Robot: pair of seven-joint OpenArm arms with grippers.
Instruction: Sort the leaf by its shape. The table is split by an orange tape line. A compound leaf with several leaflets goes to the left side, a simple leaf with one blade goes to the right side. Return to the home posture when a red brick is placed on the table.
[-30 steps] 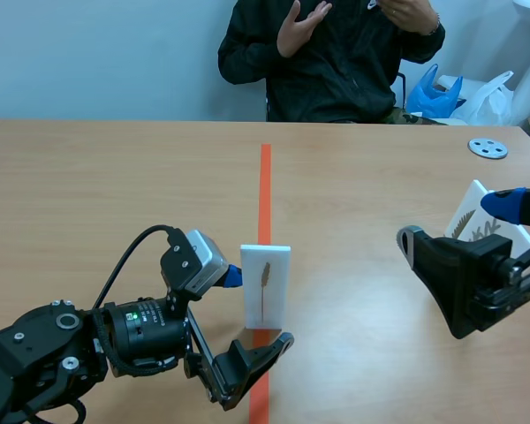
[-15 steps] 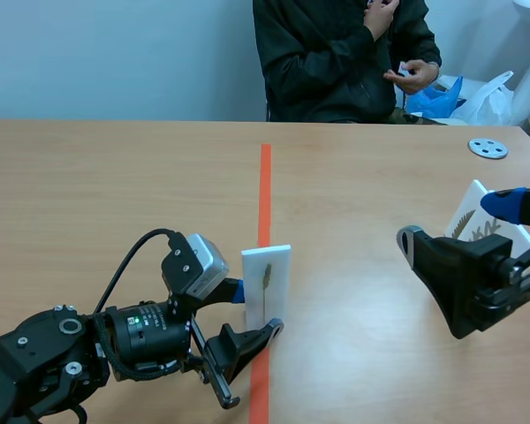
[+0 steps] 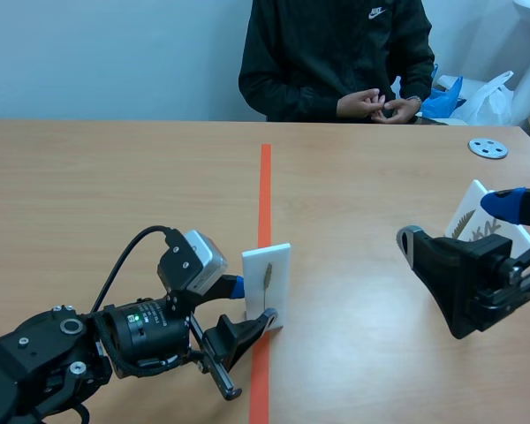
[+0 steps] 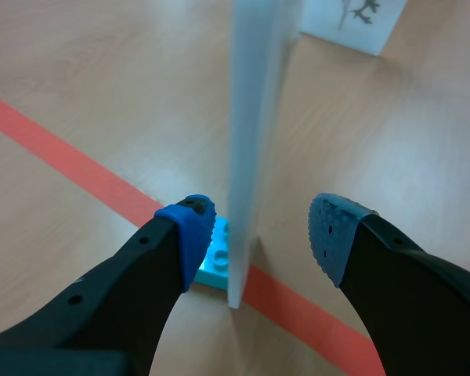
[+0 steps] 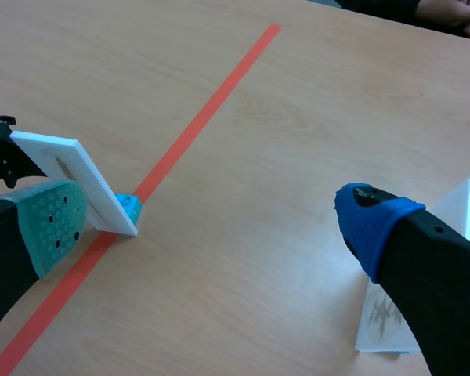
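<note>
White card [image 3: 267,279] between spread left end effector [image 4: 263,220], right end effector [image 5: 213,218] likewise, swoosh jacket [image 3: 331,55]

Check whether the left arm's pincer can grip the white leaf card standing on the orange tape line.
Probably yes. The left pincer is open and straddles the upright white leaf card, one finger on each side, and nothing else lies between them, so closing should catch it.
</note>
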